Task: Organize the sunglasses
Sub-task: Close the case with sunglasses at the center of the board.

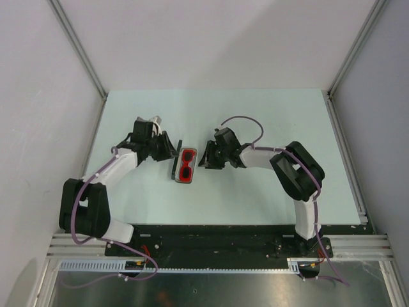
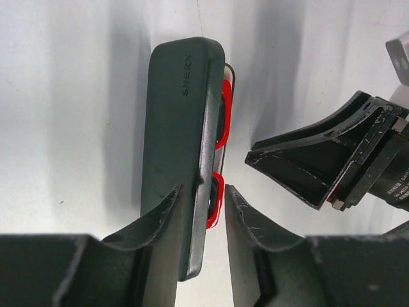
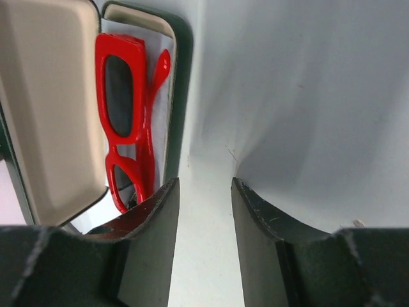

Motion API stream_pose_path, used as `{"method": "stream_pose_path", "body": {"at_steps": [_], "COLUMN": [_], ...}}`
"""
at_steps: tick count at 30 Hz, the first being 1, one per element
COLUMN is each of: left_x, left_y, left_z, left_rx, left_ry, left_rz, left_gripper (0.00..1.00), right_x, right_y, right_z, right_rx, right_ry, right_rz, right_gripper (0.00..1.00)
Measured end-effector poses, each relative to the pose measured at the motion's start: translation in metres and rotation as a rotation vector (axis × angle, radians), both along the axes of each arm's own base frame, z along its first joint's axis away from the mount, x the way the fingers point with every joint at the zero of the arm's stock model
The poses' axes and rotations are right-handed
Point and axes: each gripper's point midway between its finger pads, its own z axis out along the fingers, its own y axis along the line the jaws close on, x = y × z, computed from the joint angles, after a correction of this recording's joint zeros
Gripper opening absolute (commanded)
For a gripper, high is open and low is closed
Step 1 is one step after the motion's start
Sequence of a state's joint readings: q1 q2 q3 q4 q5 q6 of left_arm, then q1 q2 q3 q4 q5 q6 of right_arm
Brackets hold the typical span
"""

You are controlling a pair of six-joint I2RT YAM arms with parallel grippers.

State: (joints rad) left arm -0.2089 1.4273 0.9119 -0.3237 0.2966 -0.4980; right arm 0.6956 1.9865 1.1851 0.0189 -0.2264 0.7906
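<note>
Sunglasses, count: one pair of sunglasses (image 3: 137,137), with a bright red frame and dark lenses.
Sunglasses, location: lying inside the base of the open case, with one red temple tip showing beside the frame.
Case, count: one black glasses case (image 2: 176,128), hinged open, near the middle of the table (image 1: 268,128) and between the two grippers.
Lid, count: one lid (image 3: 45,109), raised near upright on the left arm's side of the base. Its beige lining faces the sunglasses and its outer face carries embossed lettering.
Grippers, count: two, one on each arm.
Left gripper (image 2: 203,192): the jaws are partly apart and straddle the lid's edge. One of the fingers (image 2: 160,224) lies against the lid's outer face. A pale gap shows at the other finger, so nothing is clamped.
Right gripper (image 3: 204,185): the jaws are apart with only bare table between them. It sits just beside the rim of the case base and holds nothing.
</note>
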Motion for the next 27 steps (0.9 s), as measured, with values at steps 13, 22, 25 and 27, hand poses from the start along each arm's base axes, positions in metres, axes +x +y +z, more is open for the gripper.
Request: {"method": "stream_pose_path", "body": {"at_steps": [13, 22, 25, 27], "left_x": [-0.002, -0.006, -0.006, -0.006], "left_y": [-0.005, -0.022, -0.024, -0.027], "left_z": [-0.011, -0.012, -0.013, -0.013], "left_rx": [-0.001, -0.001, -0.001, -0.003], "left_ry": [0.034, 0.033, 0.036, 0.039], "left_rz": [-0.012, -0.057, -0.062, -0.064], "left_gripper": [0.2, 0.2, 0.2, 0.2], "right_x": [0.006, 0.003, 0.003, 0.003], "right_y": [0.016, 0.021, 0.021, 0.021], "right_z": [-0.008, -0.011, -0.011, -0.011], "right_rx": [0.048, 0.068, 0.071, 0.073], "right_ry": [0.029, 0.062, 0.065, 0.067], "right_rz": [0.017, 0.029, 0.03, 0.031], "right_gripper": [0.03, 0.0, 0.0, 0.0]}}
